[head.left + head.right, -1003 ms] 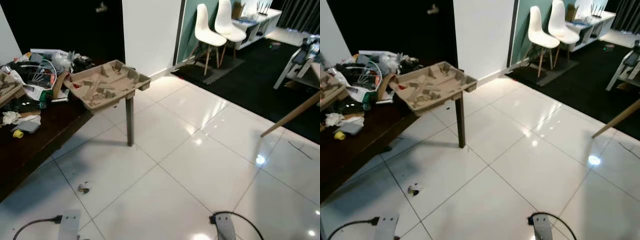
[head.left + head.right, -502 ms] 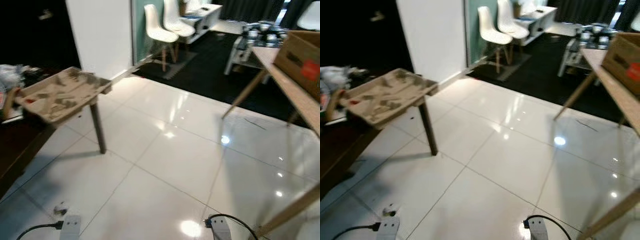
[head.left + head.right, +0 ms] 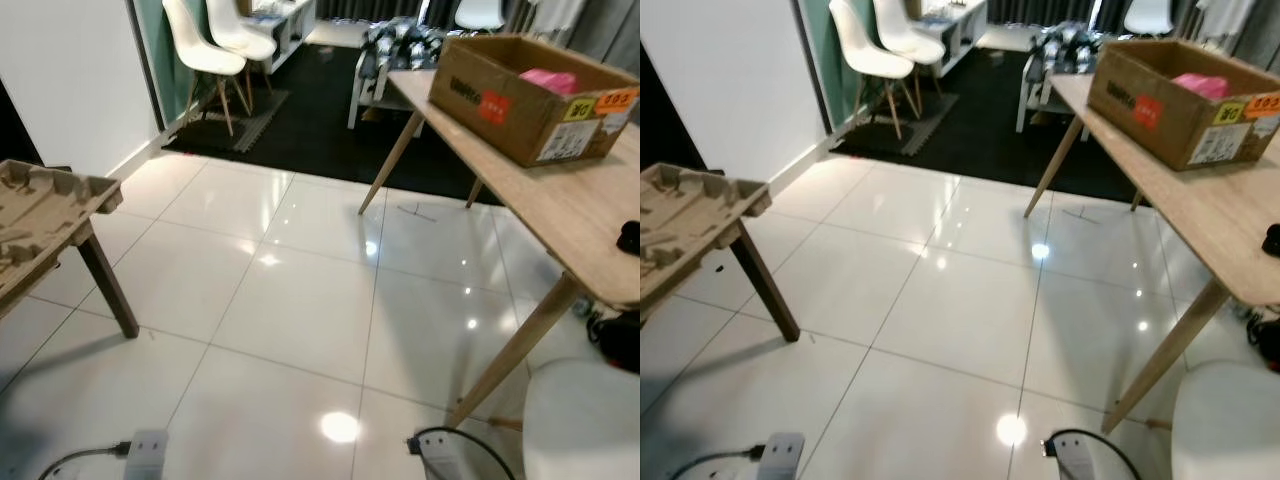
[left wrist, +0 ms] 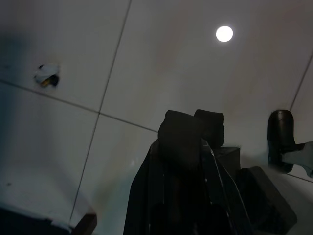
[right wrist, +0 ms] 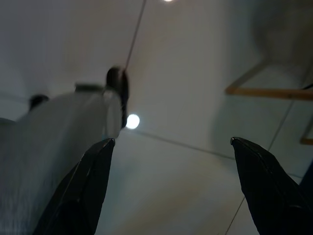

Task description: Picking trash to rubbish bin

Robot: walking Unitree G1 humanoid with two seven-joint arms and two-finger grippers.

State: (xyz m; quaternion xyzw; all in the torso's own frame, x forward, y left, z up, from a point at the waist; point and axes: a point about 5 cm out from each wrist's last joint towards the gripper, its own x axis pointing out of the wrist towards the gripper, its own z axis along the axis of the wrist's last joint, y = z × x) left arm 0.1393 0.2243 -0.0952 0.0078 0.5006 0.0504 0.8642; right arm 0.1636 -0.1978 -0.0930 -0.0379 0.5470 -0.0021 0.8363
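My head view has a box on the table at 2 o'clock; left wrist shows left gripper pinched closed over the floor; right gripper spread wide

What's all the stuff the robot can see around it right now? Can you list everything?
Cardboard box: one, brown, on the wooden table, something pink inside.
Wooden table: one, light wood, on the right.
Pulp tray: one, beige, on the dark table at the left edge.
White chairs: two, by the far wall.
Black rug: one, beyond the white tiles.
White seat: one, lower right.
Small scrap: one, on the floor tile, too blurred to identify.
Left pincer: black, shut, above the floor.
Right pincer: black, open, above the floor.
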